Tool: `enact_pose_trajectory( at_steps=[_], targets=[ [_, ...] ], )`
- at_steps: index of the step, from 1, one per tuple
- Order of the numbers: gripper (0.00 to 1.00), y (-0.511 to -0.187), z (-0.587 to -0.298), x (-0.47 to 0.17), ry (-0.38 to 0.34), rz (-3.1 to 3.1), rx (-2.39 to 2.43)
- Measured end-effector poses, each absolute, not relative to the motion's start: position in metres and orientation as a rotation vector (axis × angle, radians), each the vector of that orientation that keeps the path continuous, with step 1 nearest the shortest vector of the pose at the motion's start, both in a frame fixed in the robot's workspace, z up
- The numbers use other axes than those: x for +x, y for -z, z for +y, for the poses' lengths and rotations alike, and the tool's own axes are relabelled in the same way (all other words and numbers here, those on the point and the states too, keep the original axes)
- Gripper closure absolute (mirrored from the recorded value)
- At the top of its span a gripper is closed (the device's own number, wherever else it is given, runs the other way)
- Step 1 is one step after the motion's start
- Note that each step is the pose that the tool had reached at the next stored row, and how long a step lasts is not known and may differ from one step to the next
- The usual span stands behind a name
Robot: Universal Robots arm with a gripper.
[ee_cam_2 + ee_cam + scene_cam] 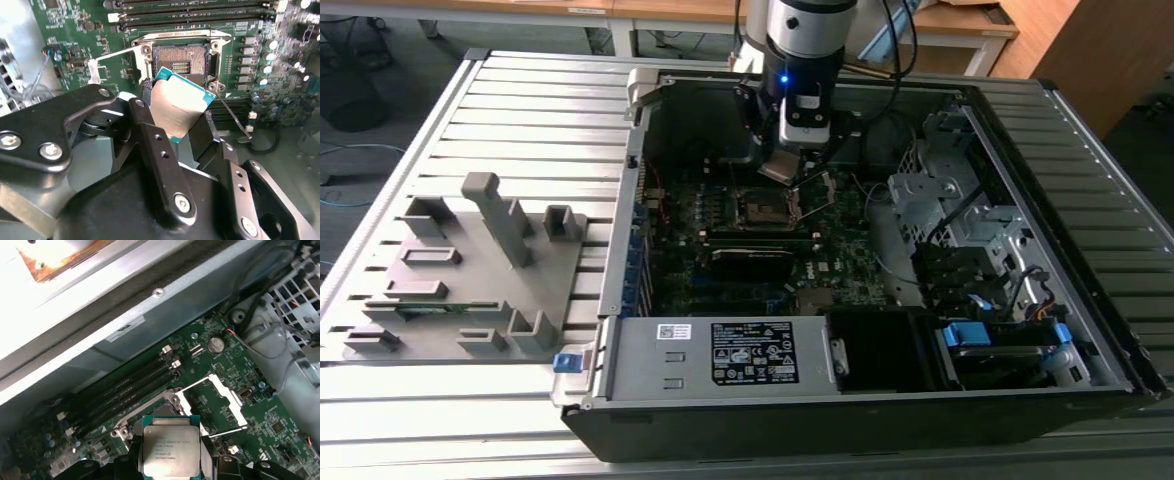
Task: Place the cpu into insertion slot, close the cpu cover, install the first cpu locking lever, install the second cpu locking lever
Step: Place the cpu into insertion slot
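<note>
Tilted cpu clamped in the jaws; near the insertion slot

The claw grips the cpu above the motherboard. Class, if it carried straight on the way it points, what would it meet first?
Probably the insertion slot: in the second wrist view the claw holds the cpu just short of its open centre, though depth is unclear.
</note>
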State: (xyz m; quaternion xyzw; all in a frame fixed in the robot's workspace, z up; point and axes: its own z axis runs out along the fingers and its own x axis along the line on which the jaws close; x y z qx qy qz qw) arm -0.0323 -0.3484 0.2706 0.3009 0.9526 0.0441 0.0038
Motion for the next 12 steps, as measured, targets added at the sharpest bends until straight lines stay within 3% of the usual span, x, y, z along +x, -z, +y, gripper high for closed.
enact_pose_trajectory(
  at_steps=[12],
  targets=[
    [0.46, -0.2675, -0.3484, -0.0323, -0.136, 2.856, 1.259]
  ],
)
